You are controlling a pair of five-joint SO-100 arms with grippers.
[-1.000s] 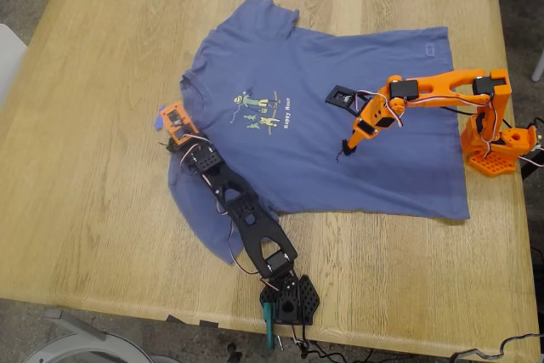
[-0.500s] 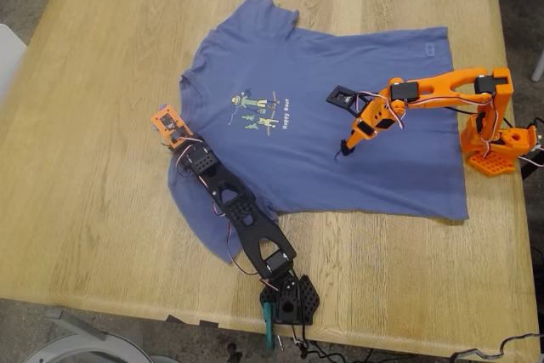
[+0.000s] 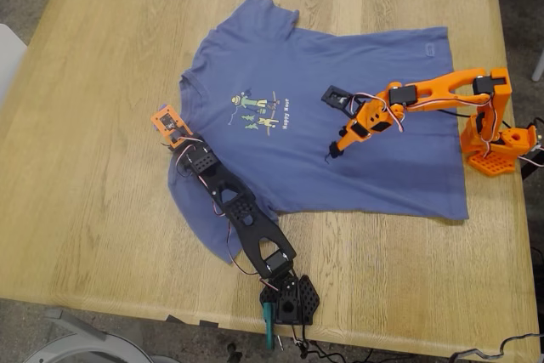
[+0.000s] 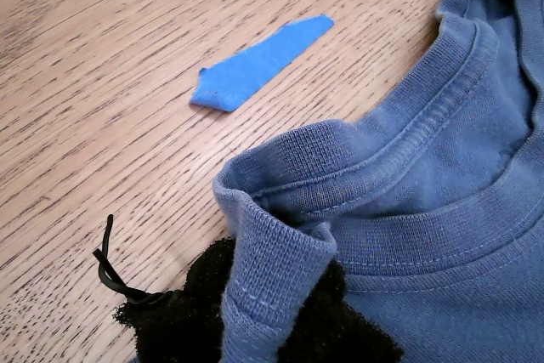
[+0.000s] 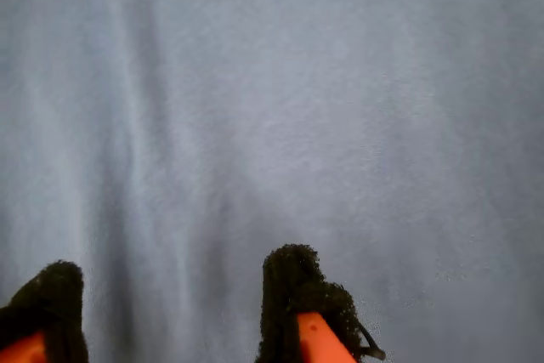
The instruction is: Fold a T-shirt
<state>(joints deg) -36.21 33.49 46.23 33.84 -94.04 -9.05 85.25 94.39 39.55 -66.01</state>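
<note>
The slate-blue T-shirt (image 3: 255,65) lies flat on the wooden table (image 3: 93,48), print facing up, collar toward the exterior view's left. My first gripper (image 3: 172,135), on the black arm, is at the collar; in the first wrist view its black pads (image 4: 183,316) pinch a raised fold of the collar rib (image 4: 276,252). My second gripper (image 3: 333,152), on the orange arm, hovers over the shirt's middle. In the second wrist view its pads (image 5: 293,282) stand apart just above plain fabric (image 5: 297,82).
A small blue tape strip (image 4: 255,64) lies on the bare wood just beyond the collar. The black arm's base (image 3: 289,297) is clamped at the table's near edge. The orange arm's base (image 3: 497,146) stands at the exterior view's right, beside the shirt's hem.
My first gripper shifted toward the exterior view's left at the collar. My second gripper moved a little toward the exterior view's left over the shirt.
</note>
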